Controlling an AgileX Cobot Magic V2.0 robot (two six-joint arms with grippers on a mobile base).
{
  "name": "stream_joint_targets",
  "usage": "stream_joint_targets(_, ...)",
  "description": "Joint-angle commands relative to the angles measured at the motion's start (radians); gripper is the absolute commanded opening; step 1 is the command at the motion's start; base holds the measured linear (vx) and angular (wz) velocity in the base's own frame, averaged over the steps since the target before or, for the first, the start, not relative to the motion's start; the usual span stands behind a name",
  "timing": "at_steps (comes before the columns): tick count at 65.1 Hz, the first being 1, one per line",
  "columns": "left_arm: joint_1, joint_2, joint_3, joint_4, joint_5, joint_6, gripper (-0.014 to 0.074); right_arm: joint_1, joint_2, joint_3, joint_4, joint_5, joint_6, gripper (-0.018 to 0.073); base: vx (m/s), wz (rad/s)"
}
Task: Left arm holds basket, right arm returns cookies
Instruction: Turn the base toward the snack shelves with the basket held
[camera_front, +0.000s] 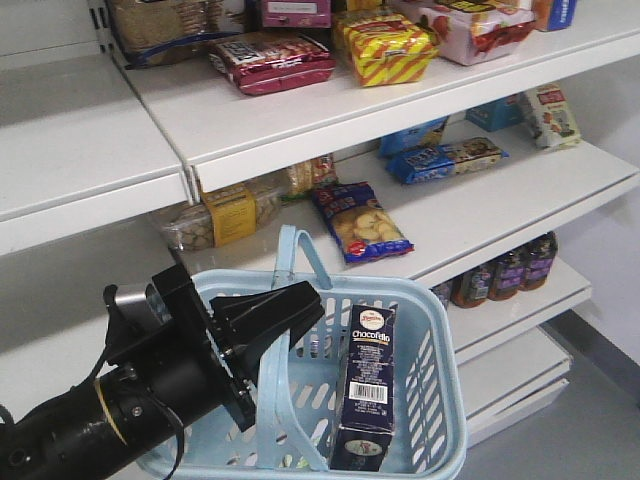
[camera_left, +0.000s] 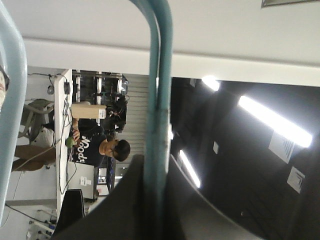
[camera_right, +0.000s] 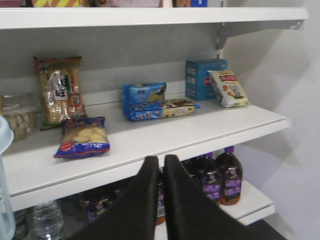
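Observation:
The light blue basket (camera_front: 372, 285) hangs in front of the shelves at the bottom of the front view. My left gripper (camera_front: 300, 310) is shut on one of its hoop handles (camera_front: 272, 400). In the left wrist view that handle (camera_left: 161, 100) runs up between the two dark jaws of the left gripper (camera_left: 159, 167). The cookies (camera_front: 365, 385), a tall navy "Chocofello" box, stand upright inside the basket, towards its right side. My right gripper (camera_right: 161, 160) shows only in its own wrist view, shut on nothing, in front of the middle shelf's edge.
The middle shelf (camera_right: 210, 132) holds a blue cookie bag (camera_right: 82, 136), blue cookie packs (camera_right: 150, 102), a blue box (camera_right: 202, 77) and cracker packs. Dark bottles (camera_right: 222, 175) stand on the lower shelf. The top shelf (camera_front: 300, 120) carries more snack packs.

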Motion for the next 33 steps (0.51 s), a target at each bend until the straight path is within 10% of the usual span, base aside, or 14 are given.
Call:
stream_joint_targets(1, -0.005, -0.034, -0.027, -0.026, -0.278, -0.001, -0.0003, 0.0, -0.011, 0.018, -0.007, -0.068, -0.004, -0.0006, 0.1, 0.4)
stream_joint_targets(33, -0.005, -0.034, -0.027, -0.026, -0.278, -0.001, -0.0003, 0.0, -0.011, 0.018, -0.007, -0.068, -0.004, -0.0006, 0.05, 0.27)
